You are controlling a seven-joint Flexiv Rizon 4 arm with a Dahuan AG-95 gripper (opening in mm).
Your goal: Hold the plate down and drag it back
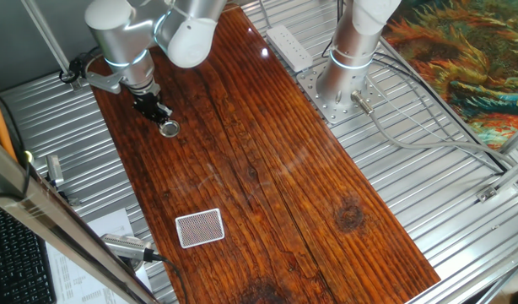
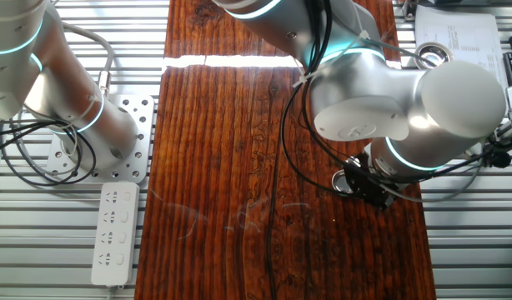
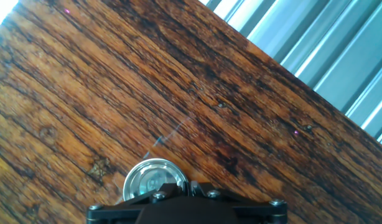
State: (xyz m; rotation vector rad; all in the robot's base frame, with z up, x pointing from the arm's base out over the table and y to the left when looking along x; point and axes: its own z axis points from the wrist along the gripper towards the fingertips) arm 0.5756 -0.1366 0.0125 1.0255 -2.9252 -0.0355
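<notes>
End effector (image 1: 158, 113) at upper left, opening impossible to tell, pressing plate (image 1: 169, 128) on table (image 1: 267, 169); could slip off rim if pressure drops.

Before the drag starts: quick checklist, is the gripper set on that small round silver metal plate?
1. Gripper over the small round silver metal plate: ok, fingers sit at its edge in the hand view.
2. Pressing contact on the plate: cannot tell, the fingertips are hidden.
3. Jaw state: cannot tell.
4. Plate flat on the dark wooden tabletop: ok.
5. White rectangular card with red cross-hatch apart from the plate: ok, far down the board.
6. Plate near the board's side edge: ok, still fully on wood.
</notes>
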